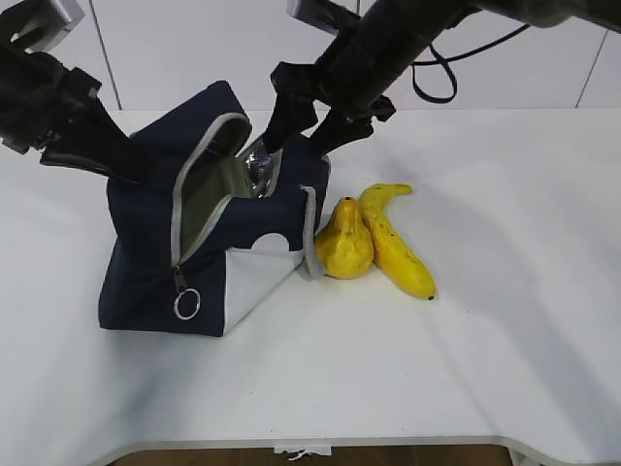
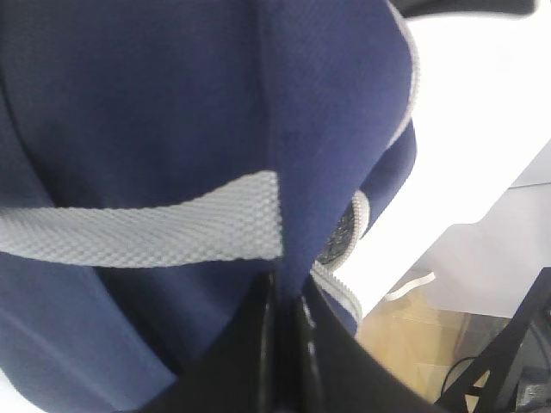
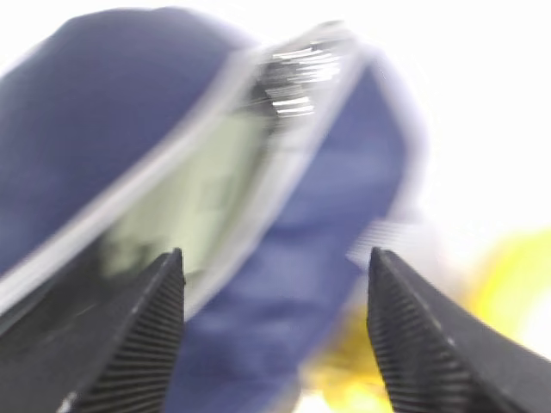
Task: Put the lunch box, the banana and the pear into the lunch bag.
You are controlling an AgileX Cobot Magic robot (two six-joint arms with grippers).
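Observation:
The navy lunch bag (image 1: 155, 243) stands at the table's left-centre with its grey zipper open. Through the opening I see the pale sage-green lid of the lunch box (image 1: 215, 194), also in the right wrist view (image 3: 194, 211). The pear (image 1: 344, 243) stands against the bag's right side, and the banana (image 1: 396, 243) lies touching it on the right. My left gripper (image 2: 284, 297) is shut on a fold of the bag's navy fabric (image 2: 172, 112) at its back left (image 1: 131, 167). My right gripper (image 1: 294, 146) hangs open over the bag's mouth, jaws wide and empty (image 3: 275, 258).
A metal ring pull (image 1: 186, 304) hangs at the zipper's low end. A grey webbing handle (image 2: 146, 224) crosses the bag in the left wrist view. The white table (image 1: 505, 320) extends to the right and front; its front edge (image 1: 310, 445) is near.

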